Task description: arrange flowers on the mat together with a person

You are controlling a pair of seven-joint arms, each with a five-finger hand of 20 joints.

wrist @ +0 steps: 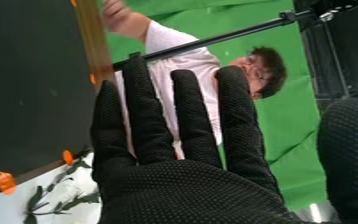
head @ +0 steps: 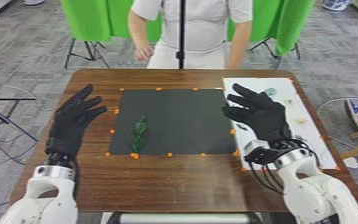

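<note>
Left hand [head: 72,120]: released, fingers loosely extended, nothing in it, over bare wood just beside the mat's left edge. Right hand [head: 262,116]: also released and holding nothing, above the inner edge of the white sheet [head: 286,87], near the dark mat's [head: 180,120] right edge. Right wrist view has its fingers straight and spread, thumb well apart from them.

Green sprig [head: 140,134] lies on the left part of the mat, long way running front to back. Leafy stems [wrist: 64,201] lie on the white sheet, to the right of the mat; a pale green piece [head: 270,91] sits near its far end, a small pale piece [head: 302,120] nearer the middle. Orange markers [head: 159,89] are set around the mat's edges. Brown table [head: 158,190] under all of it; green cloth [head: 87,20] hangs behind.
</note>
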